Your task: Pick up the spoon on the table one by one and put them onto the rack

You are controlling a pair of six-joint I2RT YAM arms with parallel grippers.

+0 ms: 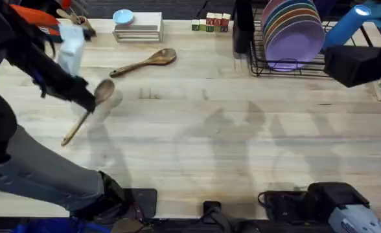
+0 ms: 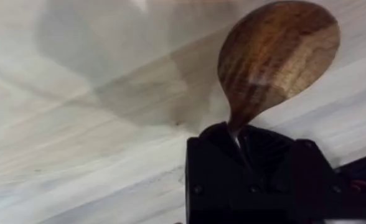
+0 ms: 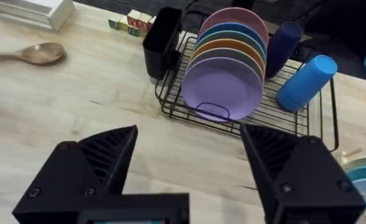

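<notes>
Two wooden spoons are showing on the table. The left gripper is clamping the neck of one spoon, its fingers closed just below the oval bowl, handle slanting down toward the wood. The second spoon is lying free farther back, near a white slatted box. The right gripper is hanging with fingers spread wide and empty, near the black wire rack, which is carrying six coloured plates and two blue cups.
</notes>
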